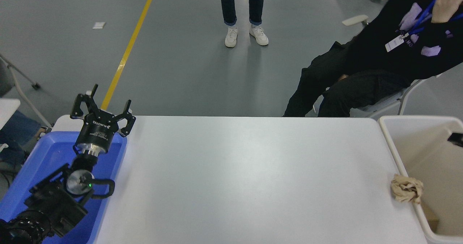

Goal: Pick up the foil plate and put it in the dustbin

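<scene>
We see the left end effector [103, 105] parked at the lower left, held over the far end of a blue tub [43, 157] that sits at the bench's left edge. Its fingers [127, 114] are spread wide apart and hold nothing. The left arm runs back from it toward the bottom left corner.

The white bench [235, 179] fills the middle of the view. We cannot find the foil plate anywhere on it or elsewhere in view.

The dustbin [389, 128], cream with a thick rounded rim, stands against the bench's right edge. A crumpled brown paper wad [407, 189] lies on the bench right at that rim, touching or just overlapping it. At the far right edge, over the dustbin's interior, a small dark shape [456, 139] enters the view; it is the tip of the right end effector.

Beyond the bench, one person [242, 12] stands on the grey floor, and a second person [379, 63] in black sits at the upper right.
</scene>
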Controlling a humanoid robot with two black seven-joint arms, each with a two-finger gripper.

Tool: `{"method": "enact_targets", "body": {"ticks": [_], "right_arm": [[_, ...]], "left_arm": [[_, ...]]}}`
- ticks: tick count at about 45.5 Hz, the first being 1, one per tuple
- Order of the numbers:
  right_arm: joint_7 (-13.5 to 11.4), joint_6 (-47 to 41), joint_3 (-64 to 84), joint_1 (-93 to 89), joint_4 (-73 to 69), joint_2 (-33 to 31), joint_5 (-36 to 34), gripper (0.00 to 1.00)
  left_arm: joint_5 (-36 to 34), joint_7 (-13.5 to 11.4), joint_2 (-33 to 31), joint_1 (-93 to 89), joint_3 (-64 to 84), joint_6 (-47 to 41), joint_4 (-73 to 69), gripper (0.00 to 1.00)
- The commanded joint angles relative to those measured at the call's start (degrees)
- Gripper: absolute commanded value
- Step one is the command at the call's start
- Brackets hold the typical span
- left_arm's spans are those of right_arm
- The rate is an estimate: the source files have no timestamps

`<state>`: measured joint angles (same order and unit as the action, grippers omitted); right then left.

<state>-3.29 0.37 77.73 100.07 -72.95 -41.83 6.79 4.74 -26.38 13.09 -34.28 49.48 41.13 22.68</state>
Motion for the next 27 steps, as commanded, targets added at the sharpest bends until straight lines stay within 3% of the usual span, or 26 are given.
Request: {"method": "enact_targets", "body": {"ticks": [1, 8, 19, 27], "right_arm": [[0.12, -26.87, 9.28, 26.4, -13.71, 7.89, -0.28, 1.0], [0.12, -45.37, 3.66, 35.8, -13.71, 13.79, -4.23, 1.0], [0.12, -45.37, -0.82, 46.62, -14.24, 20.73, -6.0, 1.0], [0.12, -45.37, -4.96, 48.47, -14.06, 21.52, -5.82, 1.0]], "left_arm": [[0.0, -0.07, 0.0, 0.0, 0.01, 0.0, 0.0, 0.98], [0.0, -0.07, 0.0, 0.0, 0.01, 0.0, 0.0, 0.98], [0.09, -0.07, 0.0, 0.0, 0.01, -0.09, 0.0, 0.98], [0.09, -0.07, 0.0, 0.0, 0.09, -0.09, 0.0, 0.98]]}}
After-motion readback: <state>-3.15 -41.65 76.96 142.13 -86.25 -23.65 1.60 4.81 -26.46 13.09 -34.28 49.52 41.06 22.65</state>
